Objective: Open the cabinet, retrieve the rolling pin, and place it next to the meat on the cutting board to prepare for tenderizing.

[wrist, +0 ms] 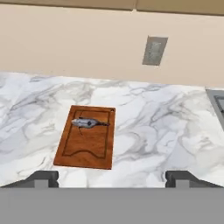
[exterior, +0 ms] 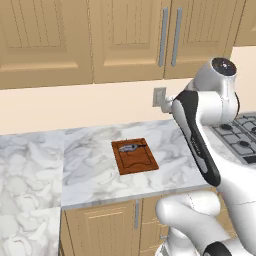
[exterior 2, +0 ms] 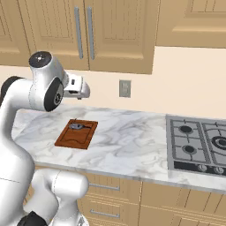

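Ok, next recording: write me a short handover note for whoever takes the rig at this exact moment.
Gripper: open, empty, held above the counter and looking down at it.
Cabinet: both doors shut, handles untouched.
Cutting board: flat on the counter, with the meat lying near its wall-side end.
Rolling pin: none on the board or counter.
Done: nothing yet.
Left: open the cabinet, take out the rolling pin, lay it on the board beside the meat.
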Available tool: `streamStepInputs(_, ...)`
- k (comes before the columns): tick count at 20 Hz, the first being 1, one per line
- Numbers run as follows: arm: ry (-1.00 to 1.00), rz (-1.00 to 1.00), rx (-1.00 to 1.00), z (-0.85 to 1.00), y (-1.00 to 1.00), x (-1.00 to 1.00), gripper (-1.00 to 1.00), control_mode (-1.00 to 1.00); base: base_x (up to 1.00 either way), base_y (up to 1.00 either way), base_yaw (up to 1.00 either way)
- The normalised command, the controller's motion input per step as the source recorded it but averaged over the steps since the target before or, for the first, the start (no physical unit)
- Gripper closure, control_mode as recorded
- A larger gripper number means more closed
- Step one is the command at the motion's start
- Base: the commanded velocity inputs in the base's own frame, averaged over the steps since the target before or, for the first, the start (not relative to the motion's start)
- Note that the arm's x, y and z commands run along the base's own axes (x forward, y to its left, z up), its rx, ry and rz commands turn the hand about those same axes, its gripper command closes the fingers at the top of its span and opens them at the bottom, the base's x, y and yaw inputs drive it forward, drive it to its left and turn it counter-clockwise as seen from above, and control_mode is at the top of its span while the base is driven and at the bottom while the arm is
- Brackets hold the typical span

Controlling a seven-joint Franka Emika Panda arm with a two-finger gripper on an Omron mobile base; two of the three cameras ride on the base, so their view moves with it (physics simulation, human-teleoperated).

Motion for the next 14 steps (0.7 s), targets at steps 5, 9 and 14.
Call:
streamStepInputs(5, -0.47, -0.01, -0.02, 0.34, -0.07, -0.20, -1.00, -1.00, 0.00, 0.00, 0.00)
streamStepInputs(9, -0.37, -0.02, -0.04, 0.54, -0.08, 0.00, -1.00, -1.00, 0.00, 0.00, 0.00)
streamStepInputs(14, -0.36, -0.04, -0.04, 0.65, 0.00, 0.00, -1.00, -1.00, 0.00, 0.00, 0.00)
